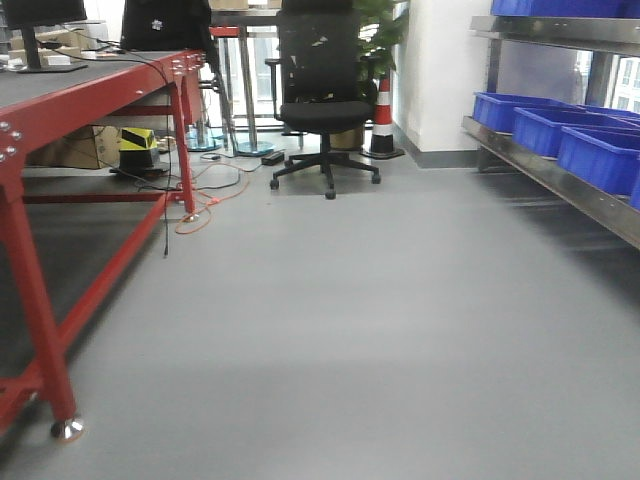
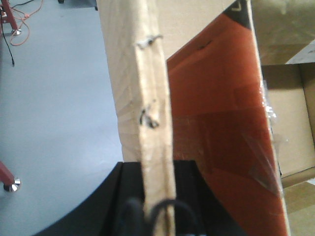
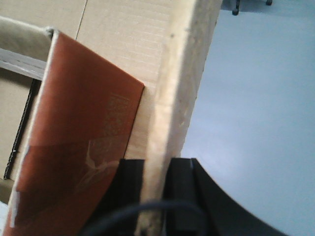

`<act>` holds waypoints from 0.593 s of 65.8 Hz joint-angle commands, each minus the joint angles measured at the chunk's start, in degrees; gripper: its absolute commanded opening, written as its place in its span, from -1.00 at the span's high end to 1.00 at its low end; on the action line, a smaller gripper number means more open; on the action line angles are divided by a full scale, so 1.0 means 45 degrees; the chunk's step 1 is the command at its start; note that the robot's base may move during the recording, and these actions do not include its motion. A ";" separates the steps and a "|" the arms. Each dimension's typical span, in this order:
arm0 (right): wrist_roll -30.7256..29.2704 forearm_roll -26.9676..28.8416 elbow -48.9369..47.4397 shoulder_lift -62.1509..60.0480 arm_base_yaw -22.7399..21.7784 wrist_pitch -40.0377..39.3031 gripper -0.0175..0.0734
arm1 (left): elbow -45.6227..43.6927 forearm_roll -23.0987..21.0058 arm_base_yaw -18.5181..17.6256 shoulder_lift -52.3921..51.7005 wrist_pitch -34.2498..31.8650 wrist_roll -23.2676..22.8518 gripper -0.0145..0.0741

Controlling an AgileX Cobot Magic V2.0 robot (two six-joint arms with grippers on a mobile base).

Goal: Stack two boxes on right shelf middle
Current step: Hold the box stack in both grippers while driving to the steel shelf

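Observation:
In the left wrist view, a brown cardboard box [image 2: 128, 73] fills the frame, and my left gripper [image 2: 157, 177] is shut on its upright edge. A glossy orange-brown face [image 2: 216, 128] lies beside that edge. My right gripper [image 3: 156, 172] is shut on the pale edge of a box [image 3: 118, 39] in the right wrist view, with the same orange-brown face [image 3: 78, 128] to its left. More brown cardboard [image 2: 290, 123], apparently a second box, shows behind. The steel shelf [image 1: 560, 175] runs along the right of the front view. No gripper or box shows in that view.
Several blue bins [image 1: 600, 155] sit on the shelf's middle level. A red-framed table [image 1: 60, 110] stands at the left. A black office chair [image 1: 325, 100] and a traffic cone [image 1: 382, 120] stand at the back, with cables [image 1: 200, 200] on the grey floor.

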 commanded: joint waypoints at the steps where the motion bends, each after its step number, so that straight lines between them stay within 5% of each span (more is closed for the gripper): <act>1: -0.0249 0.0013 -0.0157 -0.0155 -0.0029 -0.0659 0.95 | -0.0155 0.0012 0.0000 -0.0123 -0.0649 0.0027 0.92; 39: -0.0249 0.0013 -0.0157 -0.0155 -0.0029 -0.0659 0.95 | -0.0155 0.0068 0.0000 -0.0123 -0.0649 0.0027 0.92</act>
